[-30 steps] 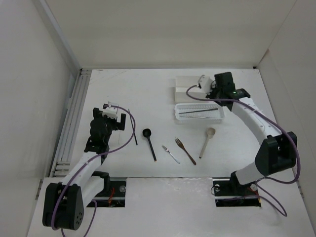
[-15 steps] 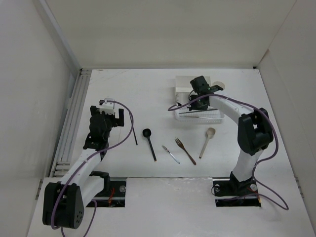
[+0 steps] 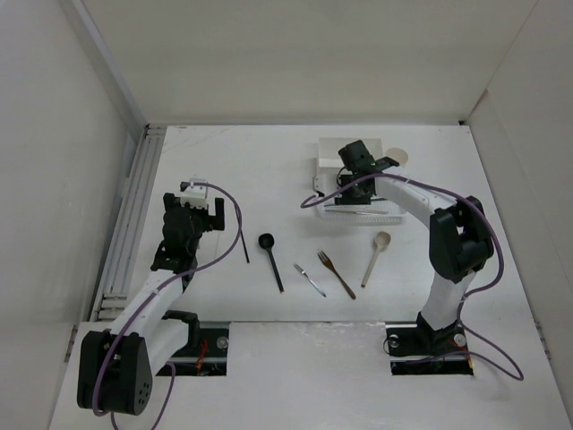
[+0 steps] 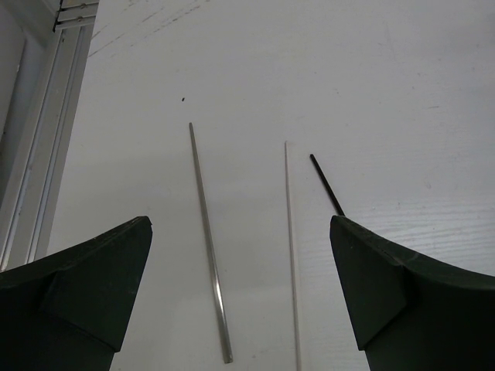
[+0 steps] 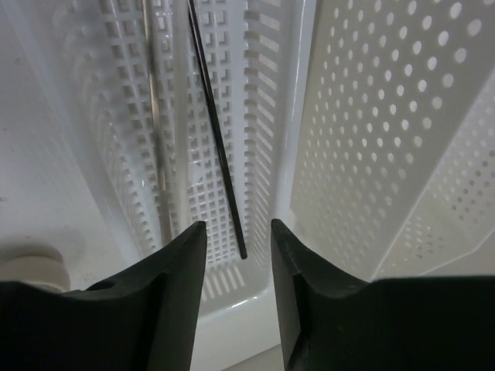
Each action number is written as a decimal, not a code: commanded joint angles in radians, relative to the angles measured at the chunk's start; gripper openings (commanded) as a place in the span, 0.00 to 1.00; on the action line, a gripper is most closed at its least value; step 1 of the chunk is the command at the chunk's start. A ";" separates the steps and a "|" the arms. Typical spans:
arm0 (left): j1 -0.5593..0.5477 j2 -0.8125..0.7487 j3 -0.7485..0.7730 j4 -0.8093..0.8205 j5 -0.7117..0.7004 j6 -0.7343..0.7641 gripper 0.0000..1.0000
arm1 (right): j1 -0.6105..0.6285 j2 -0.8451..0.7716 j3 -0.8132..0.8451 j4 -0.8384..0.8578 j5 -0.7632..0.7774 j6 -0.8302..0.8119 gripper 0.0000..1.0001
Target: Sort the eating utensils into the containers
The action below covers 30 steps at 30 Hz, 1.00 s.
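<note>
Right claw (image 5: 238, 232) barely apart over white perforated plastic basket (image 5: 371, 116)
left claw (image 4: 240, 224) is wide apart above a thin grey metal chopstick (image 4: 207, 255)

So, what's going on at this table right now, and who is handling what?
The right gripper hangs open over the mesh basket tray, which holds a dark chopstick and a metal stick. The left gripper is open above a steel stick, a pale stick and a black chopstick on the table, touching none. The black spoon, silver fork, brown fork and beige spoon lie unsorted.
</note>
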 commanded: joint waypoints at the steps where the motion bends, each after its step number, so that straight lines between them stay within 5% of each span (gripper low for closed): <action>1: 0.004 -0.001 0.042 0.025 -0.006 -0.014 1.00 | 0.006 -0.047 -0.016 0.088 0.049 0.011 0.46; 8: 0.004 -0.001 0.042 0.025 0.003 -0.023 1.00 | 0.006 -0.250 -0.094 0.422 0.113 0.217 0.49; 11: 0.004 -0.001 0.042 0.025 0.012 -0.023 1.00 | -0.025 -0.365 -0.096 0.599 0.330 0.656 0.83; 13: 0.004 -0.001 0.042 0.045 0.013 -0.032 1.00 | -0.074 -0.409 -0.059 0.506 0.342 1.065 0.90; 15: 0.004 0.009 0.033 0.055 0.022 -0.042 0.99 | -0.108 -0.437 -0.086 0.346 0.294 1.240 0.98; 20: 0.004 0.019 0.033 0.086 0.031 -0.052 0.99 | -0.117 -0.477 -0.244 -0.046 0.191 1.660 0.90; 30: 0.004 0.028 0.004 0.145 0.063 -0.034 0.99 | -0.088 -0.678 -0.603 -0.104 0.038 1.919 0.82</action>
